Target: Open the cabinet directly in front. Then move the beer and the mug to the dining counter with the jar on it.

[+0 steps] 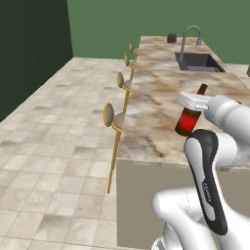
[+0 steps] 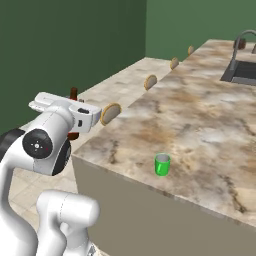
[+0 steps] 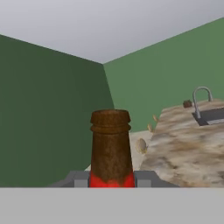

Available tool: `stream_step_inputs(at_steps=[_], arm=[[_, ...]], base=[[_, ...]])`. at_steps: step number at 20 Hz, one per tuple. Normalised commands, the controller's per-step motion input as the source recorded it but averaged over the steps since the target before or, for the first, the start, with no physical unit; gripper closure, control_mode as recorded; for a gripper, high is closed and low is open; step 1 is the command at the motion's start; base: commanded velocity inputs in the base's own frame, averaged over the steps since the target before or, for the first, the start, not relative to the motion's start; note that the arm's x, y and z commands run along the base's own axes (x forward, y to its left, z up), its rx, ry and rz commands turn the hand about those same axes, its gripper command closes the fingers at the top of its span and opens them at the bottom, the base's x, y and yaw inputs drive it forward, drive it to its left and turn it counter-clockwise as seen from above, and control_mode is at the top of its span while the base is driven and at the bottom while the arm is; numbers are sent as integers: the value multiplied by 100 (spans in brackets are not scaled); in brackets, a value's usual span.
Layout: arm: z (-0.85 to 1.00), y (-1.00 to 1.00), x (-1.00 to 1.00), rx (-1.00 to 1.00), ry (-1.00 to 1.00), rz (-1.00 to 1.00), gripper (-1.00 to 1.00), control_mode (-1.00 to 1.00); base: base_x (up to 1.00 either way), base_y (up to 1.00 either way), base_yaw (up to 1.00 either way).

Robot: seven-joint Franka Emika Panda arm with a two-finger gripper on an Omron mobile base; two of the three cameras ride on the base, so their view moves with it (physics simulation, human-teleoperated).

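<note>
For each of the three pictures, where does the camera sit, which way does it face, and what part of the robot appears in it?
Left base view: behind the arm, on its left, facing along the dining counter toward the faucet; white arm at lower right, gripper shut on the beer.
Right base view: behind, on its right, facing over the counter corner; arm at lower left; the mug stands on top.
Hand view: on the hand, facing along the bottle's neck toward the sink; finger tips flank it.
Shared: beer, counter, faucet, stools.

Base views flank dining counter (image 1: 146, 93), hand view close on beer (image 3: 110, 148)
</note>
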Motion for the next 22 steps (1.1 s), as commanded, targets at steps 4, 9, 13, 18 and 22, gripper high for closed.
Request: stream_step_inputs(at_steps=[4,9,13,18,22], arm=[[0,0,0,0,0,0,100,100],[0,0,0,0,0,0,100,100],[0,0,0,0,0,0,100,100],[0,0,0,0,0,0,100,100],[0,2,0,0,-3,-5,100,-100]], base=[[52,0,-13],[47,1,-14],[38,3,-17],[19,5,-19],[0,7,-14]])
